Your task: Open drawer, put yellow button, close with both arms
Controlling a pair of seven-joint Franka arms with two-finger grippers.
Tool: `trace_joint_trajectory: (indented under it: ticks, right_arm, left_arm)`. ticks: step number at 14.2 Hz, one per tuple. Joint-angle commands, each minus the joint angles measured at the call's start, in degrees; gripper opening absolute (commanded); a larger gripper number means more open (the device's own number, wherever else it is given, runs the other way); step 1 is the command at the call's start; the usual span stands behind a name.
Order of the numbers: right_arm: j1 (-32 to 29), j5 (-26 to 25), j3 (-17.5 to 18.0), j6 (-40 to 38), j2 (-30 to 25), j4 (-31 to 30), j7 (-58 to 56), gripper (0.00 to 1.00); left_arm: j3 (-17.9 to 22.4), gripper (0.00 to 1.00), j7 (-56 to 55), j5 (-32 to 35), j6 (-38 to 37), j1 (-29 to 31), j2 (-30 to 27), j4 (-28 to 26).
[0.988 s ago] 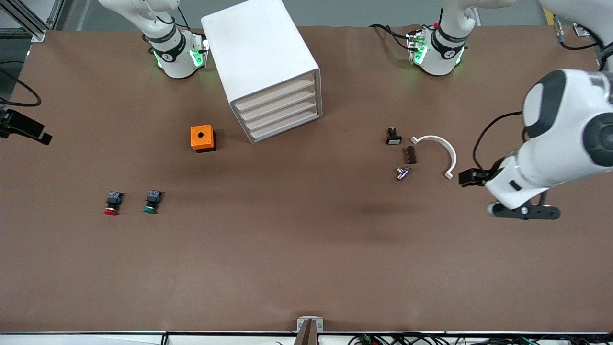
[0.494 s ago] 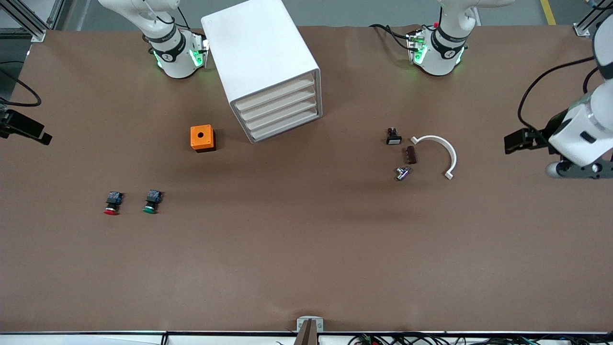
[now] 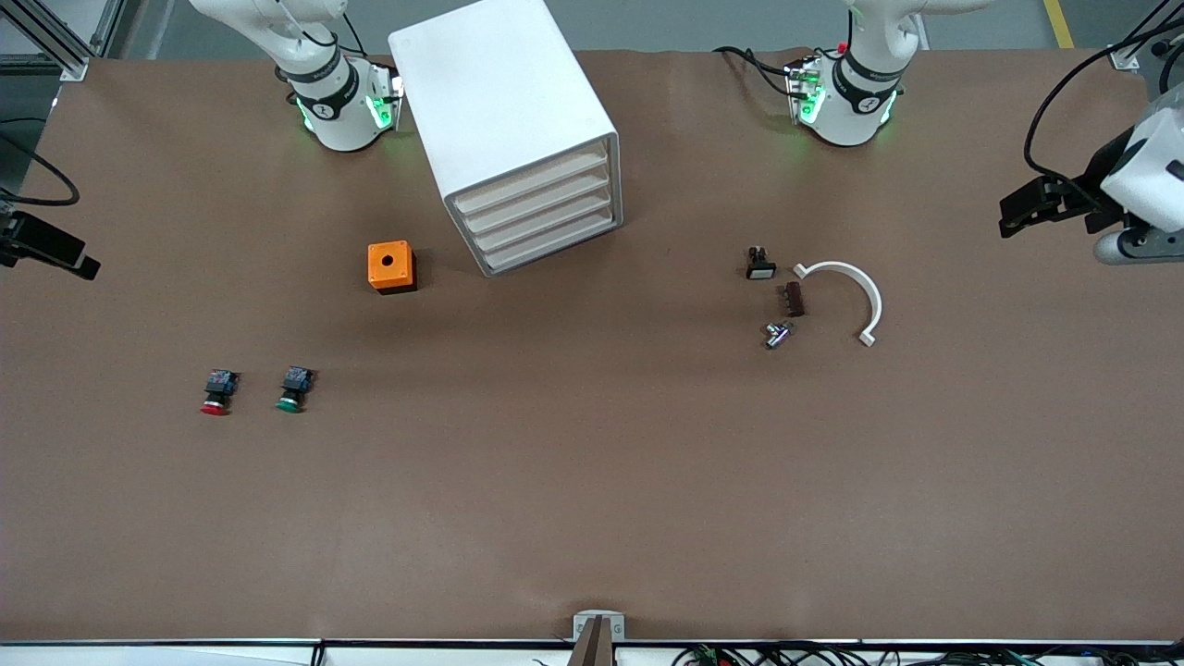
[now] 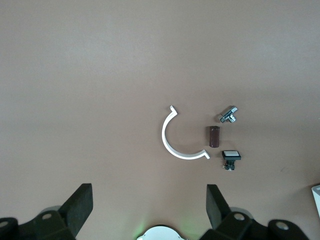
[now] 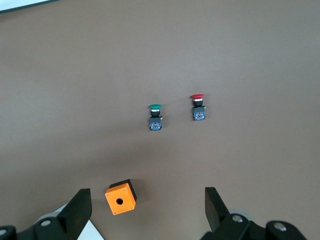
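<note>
The white cabinet stands between the two arm bases. All four of its drawers are shut, and the uppermost drawer shows its cream-white front. No yellow button shows in any view. My left gripper hangs high over the left arm's end of the table; in the left wrist view it is open and empty. My right gripper shows at the left edge of the front view. In its wrist view it is open and empty, high over the orange cube.
The orange cube with a hole sits beside the cabinet. A red-capped button and a green-capped button lie nearer the front camera. A white arc, a white-faced switch, a brown part and a metal fitting lie toward the left arm's end.
My left arm has swung away from the white arc toward the left arm's end of the table and toward the bases. Nothing on the table has moved.
</note>
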Motion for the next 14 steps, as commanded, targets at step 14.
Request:
trace_joint_trajectory:
  ticks: [14]
  right_arm:
    - [-0.5, -0.9, 0.3, -0.2, 0.1, 0.5, -0.6, 1.00]
  left_arm:
    - [-0.1, 1.00, 0.6, -1.5, 0.0, 1.1, -1.7, 1.7]
